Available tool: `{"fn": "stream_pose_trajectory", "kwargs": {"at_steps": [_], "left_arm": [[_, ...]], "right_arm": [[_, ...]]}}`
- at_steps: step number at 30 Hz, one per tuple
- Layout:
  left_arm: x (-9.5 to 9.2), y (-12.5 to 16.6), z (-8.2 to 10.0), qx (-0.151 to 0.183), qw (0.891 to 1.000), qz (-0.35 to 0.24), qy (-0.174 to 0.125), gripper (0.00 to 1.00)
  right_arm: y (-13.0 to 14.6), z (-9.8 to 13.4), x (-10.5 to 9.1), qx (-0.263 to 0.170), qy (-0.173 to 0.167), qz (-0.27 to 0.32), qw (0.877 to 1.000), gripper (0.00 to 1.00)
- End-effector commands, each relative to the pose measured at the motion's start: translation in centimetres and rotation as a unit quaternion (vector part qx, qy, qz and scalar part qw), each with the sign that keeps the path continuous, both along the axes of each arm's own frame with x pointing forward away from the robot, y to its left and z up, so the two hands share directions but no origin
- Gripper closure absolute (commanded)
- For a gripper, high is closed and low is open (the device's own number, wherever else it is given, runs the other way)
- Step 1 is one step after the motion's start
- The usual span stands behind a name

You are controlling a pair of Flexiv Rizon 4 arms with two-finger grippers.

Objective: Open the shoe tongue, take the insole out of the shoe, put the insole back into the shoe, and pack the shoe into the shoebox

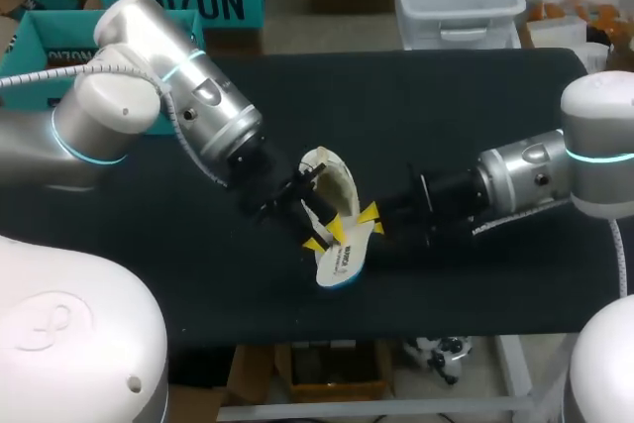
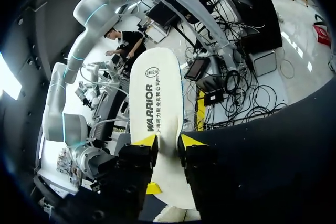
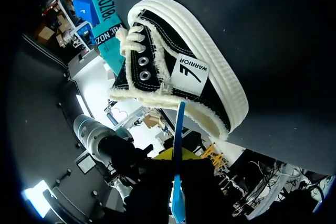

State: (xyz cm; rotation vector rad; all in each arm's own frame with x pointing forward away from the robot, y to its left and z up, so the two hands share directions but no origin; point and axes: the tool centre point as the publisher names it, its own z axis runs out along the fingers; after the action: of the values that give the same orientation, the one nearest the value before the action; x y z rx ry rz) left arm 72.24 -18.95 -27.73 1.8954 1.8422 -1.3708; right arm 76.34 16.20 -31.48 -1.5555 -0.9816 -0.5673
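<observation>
My L gripper [image 2: 168, 141] is letting go of the flat white insole [image 2: 156, 93]. Black shoe [image 3: 210, 77] has a ribbed white rim and frayed collar. R gripper [image 3: 177, 156] pinches the insole.

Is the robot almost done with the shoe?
Not yet. The insole is already out of the shoe. Right now the left gripper is letting go of it and the right gripper pinches it beside the shoe. What's left is sliding it back in and packing the shoe into the teal box.
</observation>
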Motion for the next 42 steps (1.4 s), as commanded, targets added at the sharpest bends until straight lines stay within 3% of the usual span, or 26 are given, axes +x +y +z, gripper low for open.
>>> {"fn": "stream_pose_trajectory", "kwargs": {"at_steps": [1,11,17,21,31,35,42], "left_arm": [[1.2,0.2,0.5,0.031,0.999,0.012,0.021,0.0],[4.9,2.9,1.0,0.125,0.985,0.054,0.106,0.0],[7.5,4.3,1.4,0.173,0.973,0.081,0.126,0.0],[8.9,5.1,2.1,0.199,0.967,0.109,0.118,0.0],[12.8,7.2,3.6,0.211,0.96,0.145,0.11,0.0],[13.5,7.7,3.7,0.21,0.96,0.149,0.11,0.0],[13.2,7.9,3.9,0.206,0.961,0.161,0.085,0.0]], "right_arm": [[-0.2,-0.2,-0.1,0.008,0.001,0.002,1.0,1.0],[-0.1,-0.1,-0.2,0.022,0.007,0.01,1.0,1.0],[0.3,-0.1,-0.3,0.024,0.017,0.022,0.999,1.0],[0.4,-0.2,-0.4,0.017,0.026,0.03,0.999,1.0],[0.5,-0.2,-1.2,0.01,0.029,0.036,0.999,1.0],[0.5,0.1,-1.7,0.008,0.026,0.039,0.999,1.0],[0.1,0.0,-2.0,0.01,0.032,0.036,0.999,1.0]]}}
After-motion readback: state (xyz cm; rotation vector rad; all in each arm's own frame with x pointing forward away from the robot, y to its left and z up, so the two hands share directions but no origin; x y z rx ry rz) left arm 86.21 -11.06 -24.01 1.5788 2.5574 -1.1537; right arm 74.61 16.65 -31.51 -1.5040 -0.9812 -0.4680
